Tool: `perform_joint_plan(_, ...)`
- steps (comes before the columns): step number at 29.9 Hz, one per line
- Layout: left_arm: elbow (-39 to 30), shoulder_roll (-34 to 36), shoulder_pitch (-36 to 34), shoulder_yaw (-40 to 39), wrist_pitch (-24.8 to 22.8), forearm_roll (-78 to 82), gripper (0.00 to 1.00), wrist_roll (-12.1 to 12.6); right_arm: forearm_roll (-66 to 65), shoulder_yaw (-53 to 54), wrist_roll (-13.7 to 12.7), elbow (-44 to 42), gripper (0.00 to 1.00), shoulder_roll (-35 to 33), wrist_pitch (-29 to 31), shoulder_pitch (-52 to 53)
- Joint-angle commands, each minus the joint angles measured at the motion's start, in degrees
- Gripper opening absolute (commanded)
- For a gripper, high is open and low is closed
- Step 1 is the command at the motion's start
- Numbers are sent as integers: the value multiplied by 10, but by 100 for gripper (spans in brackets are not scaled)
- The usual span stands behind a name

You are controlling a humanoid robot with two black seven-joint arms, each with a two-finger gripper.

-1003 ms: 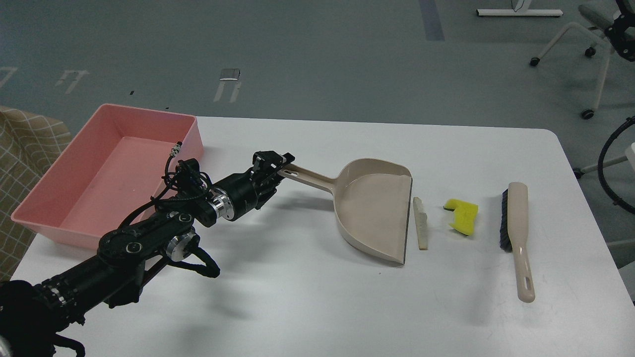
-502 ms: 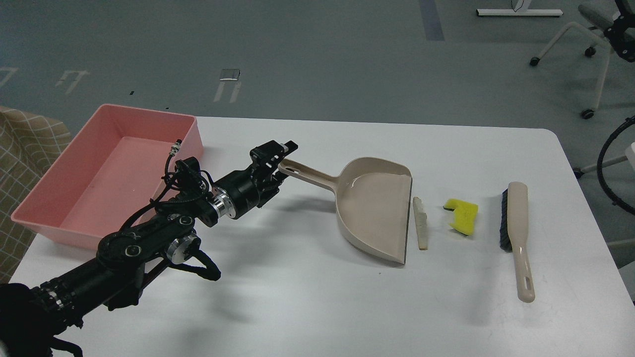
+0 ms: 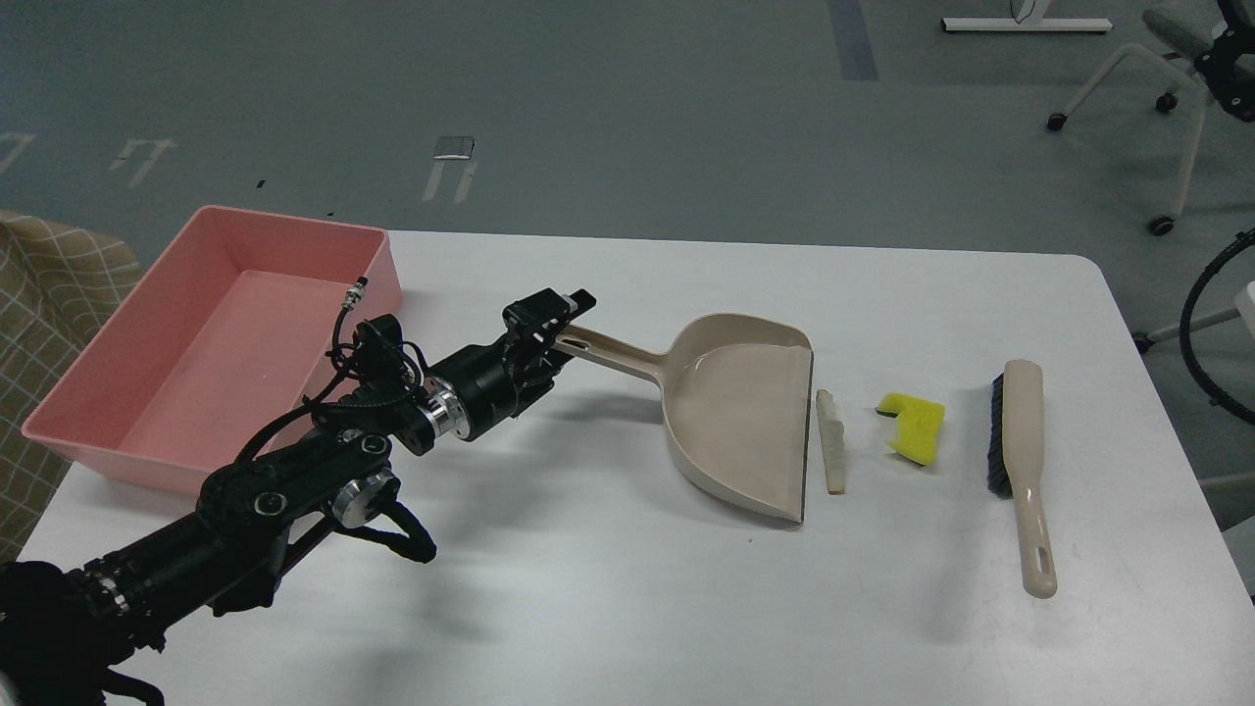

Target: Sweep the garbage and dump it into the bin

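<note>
The pink bin (image 3: 211,343) stands at the table's back left, with nothing in it. My left gripper (image 3: 555,326) is open at the end of the handle of the beige dustpan (image 3: 745,422), whose open mouth faces right. The pale beige bread-like slice (image 3: 831,441) lies just outside the dustpan's front lip. The yellow sponge chunk (image 3: 914,428) with dark green backing lies a little further right. The beige brush (image 3: 1020,461) with black bristles lies to the right of the sponge, handle toward me. My right gripper is out of view.
The white table (image 3: 627,588) ends just right of the brush. A checked cloth (image 3: 49,294) lies left of the bin. Chair legs (image 3: 1167,88) stand on the grey floor at the far right.
My left gripper shifted slightly on the dustpan handle and the dustpan tilted and turned a little. The scraps and the brush have not moved.
</note>
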Motion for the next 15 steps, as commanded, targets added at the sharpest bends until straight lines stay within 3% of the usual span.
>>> perform_joint_plan(1, 1, -1, 0, 6, 4, -1, 69, 0, 0, 0, 0, 1, 100, 0, 0, -1)
perform_joint_plan(7, 1, 1, 0, 8, 8, 0, 53, 0, 0, 1, 0, 1, 100, 2, 0, 0)
perform_joint_plan(9, 1, 3, 0, 9, 8, 0, 40, -1, 0, 1, 0, 1, 100, 2, 0, 0)
perform_joint_plan(15, 1, -2, 1, 11, 9, 15, 23, -5, 0, 1, 0, 1, 100, 2, 0, 0)
